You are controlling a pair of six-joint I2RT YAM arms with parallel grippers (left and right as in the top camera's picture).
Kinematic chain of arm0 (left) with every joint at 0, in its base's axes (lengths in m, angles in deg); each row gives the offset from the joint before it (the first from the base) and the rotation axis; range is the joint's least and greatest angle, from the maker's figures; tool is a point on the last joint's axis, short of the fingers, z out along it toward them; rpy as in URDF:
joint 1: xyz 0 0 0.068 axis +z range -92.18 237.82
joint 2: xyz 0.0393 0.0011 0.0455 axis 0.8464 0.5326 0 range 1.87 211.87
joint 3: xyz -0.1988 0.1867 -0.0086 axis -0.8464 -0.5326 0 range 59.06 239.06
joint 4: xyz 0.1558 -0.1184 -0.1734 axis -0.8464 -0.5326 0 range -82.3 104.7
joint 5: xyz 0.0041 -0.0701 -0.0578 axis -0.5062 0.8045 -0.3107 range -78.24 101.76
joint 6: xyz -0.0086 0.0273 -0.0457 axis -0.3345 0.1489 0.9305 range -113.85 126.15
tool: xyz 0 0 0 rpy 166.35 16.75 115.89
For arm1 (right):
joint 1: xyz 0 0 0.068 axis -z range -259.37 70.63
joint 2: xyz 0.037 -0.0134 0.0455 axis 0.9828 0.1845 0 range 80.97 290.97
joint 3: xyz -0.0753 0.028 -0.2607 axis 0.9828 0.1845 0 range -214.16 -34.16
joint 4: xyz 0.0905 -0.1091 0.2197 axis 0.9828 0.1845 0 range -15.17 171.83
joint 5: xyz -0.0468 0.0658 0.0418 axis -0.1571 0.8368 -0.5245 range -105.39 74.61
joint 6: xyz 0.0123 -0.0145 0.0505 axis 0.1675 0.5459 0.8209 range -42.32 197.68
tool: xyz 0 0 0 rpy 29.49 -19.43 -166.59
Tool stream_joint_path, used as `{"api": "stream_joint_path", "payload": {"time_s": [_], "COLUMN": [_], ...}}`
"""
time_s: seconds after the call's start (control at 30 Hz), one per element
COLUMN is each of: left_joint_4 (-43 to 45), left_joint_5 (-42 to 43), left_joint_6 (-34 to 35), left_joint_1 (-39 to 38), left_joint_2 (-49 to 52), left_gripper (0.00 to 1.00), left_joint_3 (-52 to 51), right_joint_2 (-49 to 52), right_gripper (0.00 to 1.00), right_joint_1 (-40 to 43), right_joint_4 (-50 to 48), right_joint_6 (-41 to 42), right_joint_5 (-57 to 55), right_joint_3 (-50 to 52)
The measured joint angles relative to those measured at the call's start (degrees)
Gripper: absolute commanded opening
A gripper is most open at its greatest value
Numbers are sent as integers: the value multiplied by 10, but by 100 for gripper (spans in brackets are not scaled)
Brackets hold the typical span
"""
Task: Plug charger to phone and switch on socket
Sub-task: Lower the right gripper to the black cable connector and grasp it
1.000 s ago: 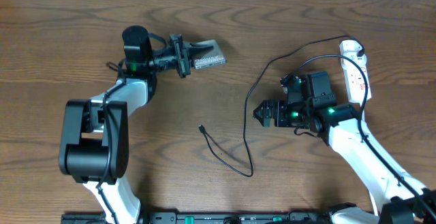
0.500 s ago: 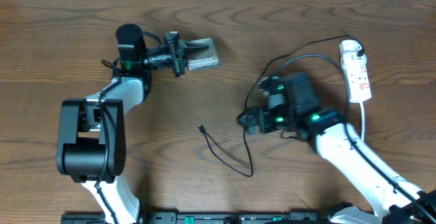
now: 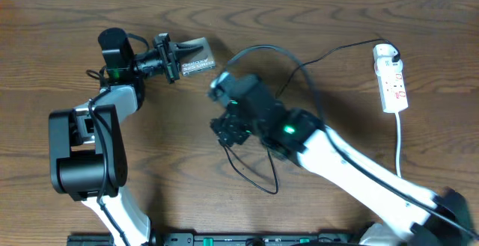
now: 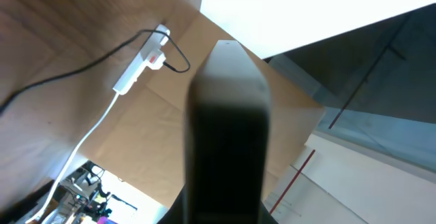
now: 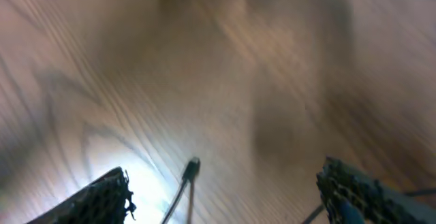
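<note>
Right gripper (image 3: 227, 131) has swung from just beside the socket (image 3: 392, 78) to well left of it, and now hangs over the free end of the charger (image 3: 275, 191). Right wrist view: jaws spread wide and released, the plug tip (image 5: 191, 168) lying on the table (image 5: 286, 67) between the two fingers (image 5: 102, 198), touching neither; that view is motion-blurred. Charger cable still lies unmoved on the table; its far end still runs to the socket. Left gripper (image 3: 174, 54) stays clenched on the phone (image 3: 196, 54), held above the table, and has carried it further left, away from the socket. Socket itself unmoved; the state of its switch cannot be made out.
</note>
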Motion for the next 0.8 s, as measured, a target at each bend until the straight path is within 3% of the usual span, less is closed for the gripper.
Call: {"api": "stream_joint_path", "payload": {"time_s": [0.27,0.8], "left_joint_4": [-1,-2], "left_joint_5": [2,4], "left_joint_6": [-32,-68], "left_joint_1": [3,41], "left_joint_2": [13,35], "left_gripper": [7,7], "left_joint_3": [0,0], "right_joint_2": [142,220], "right_gripper": [77,58], "right_joint_1": [-42,-52], "right_joint_4": [39,50], "right_joint_6": [-29,-24], "right_joint_5": [-10,-9], "right_joint_3": [-28,-34]}}
